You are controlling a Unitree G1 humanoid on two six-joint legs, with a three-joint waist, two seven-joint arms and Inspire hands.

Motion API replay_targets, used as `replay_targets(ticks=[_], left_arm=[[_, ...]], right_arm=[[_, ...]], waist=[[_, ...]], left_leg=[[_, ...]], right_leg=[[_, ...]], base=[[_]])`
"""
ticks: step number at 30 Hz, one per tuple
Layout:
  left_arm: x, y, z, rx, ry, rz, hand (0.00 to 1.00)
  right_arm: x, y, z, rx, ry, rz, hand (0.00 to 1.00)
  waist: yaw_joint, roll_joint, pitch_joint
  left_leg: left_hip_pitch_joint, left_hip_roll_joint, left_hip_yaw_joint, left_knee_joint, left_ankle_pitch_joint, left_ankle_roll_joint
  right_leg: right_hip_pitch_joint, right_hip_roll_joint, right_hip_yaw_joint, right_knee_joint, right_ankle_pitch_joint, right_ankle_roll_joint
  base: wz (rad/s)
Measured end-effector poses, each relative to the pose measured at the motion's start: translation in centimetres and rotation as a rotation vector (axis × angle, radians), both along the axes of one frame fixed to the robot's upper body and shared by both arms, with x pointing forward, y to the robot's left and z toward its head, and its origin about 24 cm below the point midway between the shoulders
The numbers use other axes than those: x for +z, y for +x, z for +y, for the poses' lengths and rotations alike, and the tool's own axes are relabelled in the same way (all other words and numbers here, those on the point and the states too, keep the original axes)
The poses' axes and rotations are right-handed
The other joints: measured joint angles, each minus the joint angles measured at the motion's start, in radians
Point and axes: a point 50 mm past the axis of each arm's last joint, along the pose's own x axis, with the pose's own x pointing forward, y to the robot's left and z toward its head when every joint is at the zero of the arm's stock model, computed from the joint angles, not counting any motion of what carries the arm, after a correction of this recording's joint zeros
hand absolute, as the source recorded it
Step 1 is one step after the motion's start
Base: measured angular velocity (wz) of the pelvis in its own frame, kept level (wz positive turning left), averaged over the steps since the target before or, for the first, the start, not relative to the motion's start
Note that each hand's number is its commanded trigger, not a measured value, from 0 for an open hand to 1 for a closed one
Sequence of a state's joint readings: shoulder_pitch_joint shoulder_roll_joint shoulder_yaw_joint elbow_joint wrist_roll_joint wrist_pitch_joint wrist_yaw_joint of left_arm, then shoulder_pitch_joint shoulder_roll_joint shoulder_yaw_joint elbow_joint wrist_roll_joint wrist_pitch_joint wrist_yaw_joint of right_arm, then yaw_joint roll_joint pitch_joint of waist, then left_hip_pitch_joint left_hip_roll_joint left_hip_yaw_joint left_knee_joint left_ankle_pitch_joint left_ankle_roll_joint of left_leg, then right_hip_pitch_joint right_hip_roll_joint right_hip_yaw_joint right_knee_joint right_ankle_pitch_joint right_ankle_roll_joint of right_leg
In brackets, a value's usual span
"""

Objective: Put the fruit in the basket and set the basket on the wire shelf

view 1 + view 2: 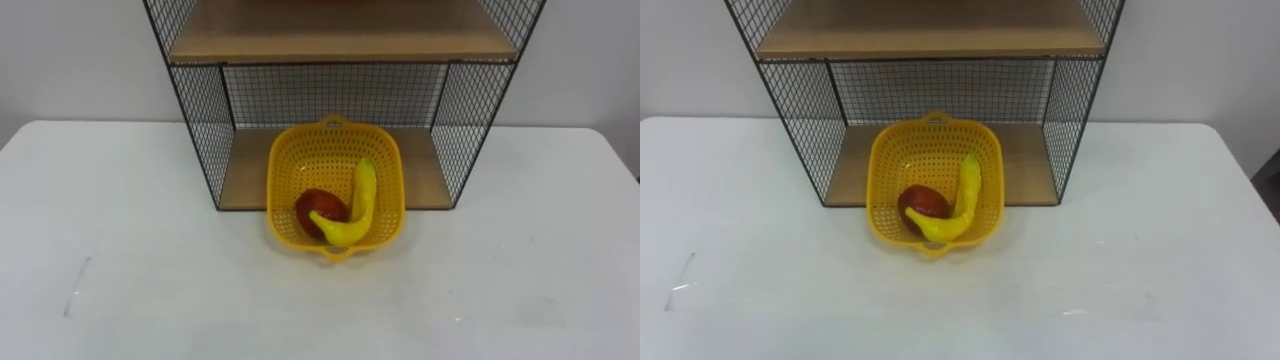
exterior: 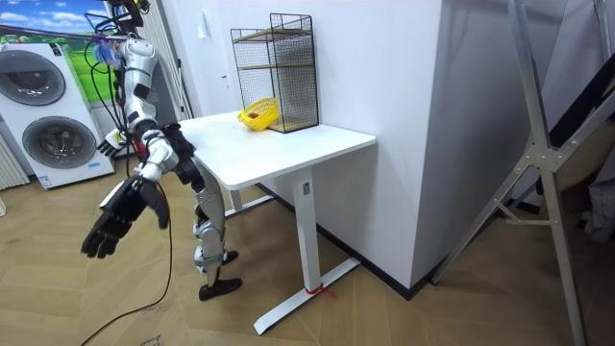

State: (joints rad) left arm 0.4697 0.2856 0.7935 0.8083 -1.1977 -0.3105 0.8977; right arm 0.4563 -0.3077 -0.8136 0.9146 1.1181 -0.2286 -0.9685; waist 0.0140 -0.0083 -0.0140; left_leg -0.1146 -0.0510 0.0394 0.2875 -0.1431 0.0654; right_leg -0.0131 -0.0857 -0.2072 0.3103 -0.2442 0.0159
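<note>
Left eye view: the yellow basket [image 1: 335, 160] sits half inside the bottom level of the wire shelf [image 1: 200, 120], its front part out on the white table [image 1: 120, 230]. In it a banana [image 1: 358, 205] lies curved against the right wall, touching a red apple [image 1: 316, 207] on its left.

Room view: the robot stands at the table's end on the room view's left, near two washing machines [image 2: 53, 106]. Its right hand [image 2: 120, 219] hangs low toward the camera, fingers loosely spread and holding nothing. The left hand [image 2: 109, 144] is small beside its body; I cannot tell its state. The basket is well apart from both.

Right eye view: the same scene.
</note>
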Motion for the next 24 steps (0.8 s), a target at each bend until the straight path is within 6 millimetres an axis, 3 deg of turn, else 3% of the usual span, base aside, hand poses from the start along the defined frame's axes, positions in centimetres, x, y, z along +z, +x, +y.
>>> replay_targets(ticks=[5, 8, 12, 16, 18, 19, 21, 23, 24], left_arm=[[-3.7, -0.4, -3.8, -0.187, -0.221, 0.085, 0.0], [-5.2, -0.2, -5.6, -0.363, -0.338, 0.151, 0.0], [-7.3, 2.5, -7.9, -0.792, -0.506, 0.255, 0.0], [-8.6, 7.3, -8.9, -1.294, -0.585, 0.307, 0.0], [-9.0, 9.5, -9.4, -1.485, -0.611, 0.336, 0.0], [-9.3, 10.5, -9.8, -1.598, -0.632, 0.357, 0.0], [-9.5, 10.8, -10.3, -1.705, -0.678, 0.406, 0.0], [-9.7, 11.0, -10.7, -1.784, -0.716, 0.467, 0.0], [-9.7, 11.1, -10.8, -1.798, -0.722, 0.475, 0.0]], right_arm=[[-4.1, -0.7, 5.5, -0.026, 0.214, -0.012, 0.0], [-5.7, 0.3, 7.6, 0.04, 0.304, -0.01, 0.0], [-7.7, 4.4, 9.3, 0.153, 0.416, -0.066, 0.0], [-8.6, 7.8, 9.2, 0.283, 0.454, -0.168, 0.0], [-8.9, 8.4, 9.3, 0.412, 0.483, -0.172, 0.0], [-9.1, 9.0, 9.3, 0.534, 0.503, -0.163, 0.0], [-9.3, 10.2, 9.3, 0.78, 0.552, -0.116, 0.0], [-9.6, 11.0, 9.5, 1.107, 0.641, -0.005, 0.0], [-9.7, 11.2, 9.6, 1.179, 0.667, 0.018, 0.0]], waist=[[-0.009, -0.002, -0.0029], [-0.019, -0.006, -0.0018], [-0.045, -0.015, 0.0003], [-0.067, -0.015, 0.0027], [-0.063, -0.013, 0.0046], [-0.06, -0.009, 0.0134], [-0.06, 0.0, 0.0225], [-0.06, 0.002, 0.0227], [-0.058, 0.002, 0.0228]], left_leg=[[0.007, 0.006, 0.014, -0.002, -0.006, -0.002], [0.023, 0.005, 0.018, -0.013, -0.006, -0.002], [0.059, 0.0, 0.016, -0.043, -0.002, -0.008], [0.065, -0.001, -0.016, -0.039, 0.007, -0.019], [0.068, 0.0, -0.016, -0.034, 0.011, -0.025], [0.075, 0.0, -0.016, -0.035, 0.013, -0.026], [0.075, 0.001, -0.017, -0.036, 0.019, -0.018], [0.079, 0.002, -0.016, -0.048, 0.021, -0.02], [0.081, 0.002, -0.015, -0.051, 0.022, -0.02]], right_leg=[[0.003, 0.001, 0.006, 0.0, 0.004, -0.003], [0.016, 0.001, 0.012, -0.005, 0.005, -0.002], [0.05, 0.002, 0.011, -0.029, 0.017, 0.0], [0.086, 0.012, -0.013, -0.075, 0.037, -0.002], [0.086, 0.014, -0.013, -0.075, 0.037, -0.003], [0.09, 0.016, -0.009, -0.076, 0.038, -0.004], [0.092, 0.021, 0.002, -0.079, 0.04, -0.005], [0.09, 0.022, 0.003, -0.09, 0.045, -0.006], [0.089, 0.023, 0.007, -0.09, 0.047, -0.007]], base=[[-0.07], [-0.01], [0.06], [0.13], [0.0], [-0.13], [-0.11], [-0.04], [-0.13]])
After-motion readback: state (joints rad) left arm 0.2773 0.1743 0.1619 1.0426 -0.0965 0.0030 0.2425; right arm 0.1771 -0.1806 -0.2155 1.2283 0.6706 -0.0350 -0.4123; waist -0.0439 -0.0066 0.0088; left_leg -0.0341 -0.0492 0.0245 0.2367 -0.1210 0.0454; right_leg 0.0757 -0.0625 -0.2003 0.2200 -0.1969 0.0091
